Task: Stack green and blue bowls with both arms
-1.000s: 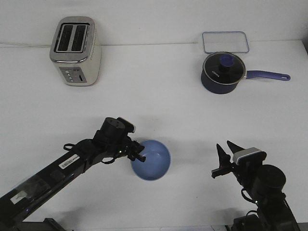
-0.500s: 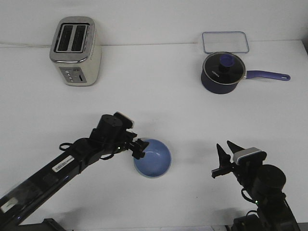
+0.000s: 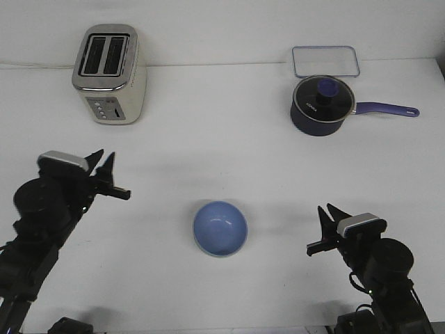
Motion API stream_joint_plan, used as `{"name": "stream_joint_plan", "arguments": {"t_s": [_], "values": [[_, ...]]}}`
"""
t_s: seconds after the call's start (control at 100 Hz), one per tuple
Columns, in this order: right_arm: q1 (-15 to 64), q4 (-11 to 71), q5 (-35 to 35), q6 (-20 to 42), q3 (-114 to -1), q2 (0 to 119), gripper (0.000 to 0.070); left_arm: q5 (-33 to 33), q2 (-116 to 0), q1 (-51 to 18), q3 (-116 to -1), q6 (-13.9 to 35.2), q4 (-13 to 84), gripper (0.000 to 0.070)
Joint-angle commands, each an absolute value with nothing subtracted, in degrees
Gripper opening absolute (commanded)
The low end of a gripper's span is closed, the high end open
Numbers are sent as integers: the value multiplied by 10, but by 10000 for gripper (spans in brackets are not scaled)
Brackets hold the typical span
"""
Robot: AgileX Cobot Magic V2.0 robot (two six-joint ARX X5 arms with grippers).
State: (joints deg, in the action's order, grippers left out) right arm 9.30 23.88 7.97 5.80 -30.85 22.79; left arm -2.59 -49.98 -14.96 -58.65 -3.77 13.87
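Jaws of both arms gape, flanking blue bowl.

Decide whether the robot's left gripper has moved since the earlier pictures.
Yes. The left gripper has pulled back left, away from the light blue round bowl, and now sits open below the cream and silver toaster.

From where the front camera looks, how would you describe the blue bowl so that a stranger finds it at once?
On the white table, look at the near middle, between the two black grippers. The blue bowl sits there alone, open side up. Unlike the dark lidded saucepan far behind, it is pale, small and has no handle.
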Motion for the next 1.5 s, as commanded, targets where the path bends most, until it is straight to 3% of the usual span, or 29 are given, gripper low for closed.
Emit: {"name": "stream_joint_plan", "arguments": {"t_s": [0.0,0.18,0.33,1.14,1.23,1.49], "values": [[93,233,60,60,-311,209,0,-26,-460,-128,-544,-60,115,13],[93,230,14,53,-305,134,0,-14,-290,-73,-334,-52,-37,13],[93,220,13,51,-303,112,0,-16,-181,-53,-223,3,-89,13],[93,214,10,61,-303,113,0,-20,-145,-49,-215,6,-74,15],[93,214,10,61,-303,113,0,-22,-143,-48,-214,-26,-74,15],[93,214,10,61,-303,113,0,-2,-73,-40,-97,-35,-74,15]]}}
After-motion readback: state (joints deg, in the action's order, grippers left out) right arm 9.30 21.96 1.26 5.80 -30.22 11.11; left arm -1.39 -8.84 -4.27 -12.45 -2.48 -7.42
